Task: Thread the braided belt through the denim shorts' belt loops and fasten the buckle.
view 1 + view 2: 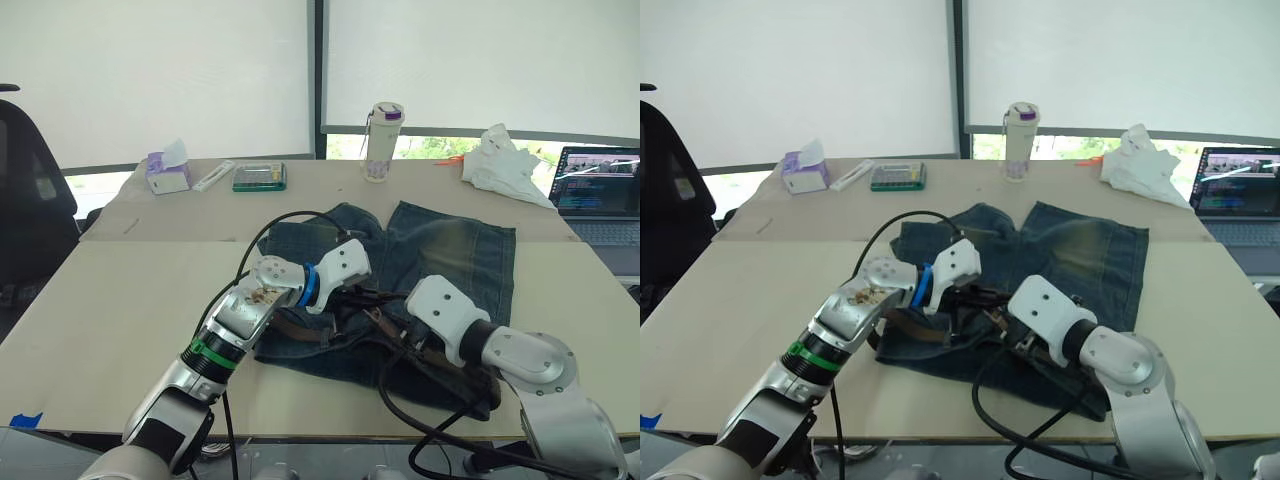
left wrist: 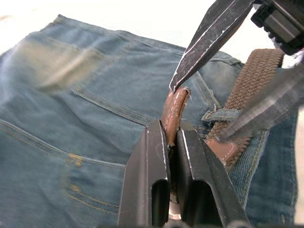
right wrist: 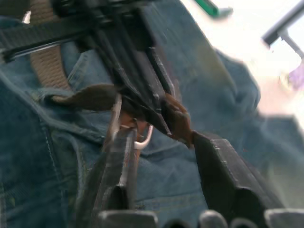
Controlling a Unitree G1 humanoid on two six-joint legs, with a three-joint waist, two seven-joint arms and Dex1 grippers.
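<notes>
Left pincer [image 2: 172, 142] is pressed together on the brown leather end of the braided belt [image 2: 251, 80], pinching it edge-on just above the waistband. Right pincer [image 3: 161, 137] is spread, fingers either side of that same leather end and the buckle [image 3: 142, 137]; buckle sits right between its tips, touching or nearly so, can't tell which.

Denim shorts [image 1: 450, 250] lie flat on the counter [image 1: 120, 310], waistband toward the robot, under both pincers. Woven part of the belt runs along the waistband beside the left pincer and passes under at least one of the belt loops [image 2: 219, 115].

Progress call: threading looks mostly done at this stretch, other loops hidden by the arms. Buckle not fastened yet. Left: feed the leather end into the frame, seat the prong.
</notes>
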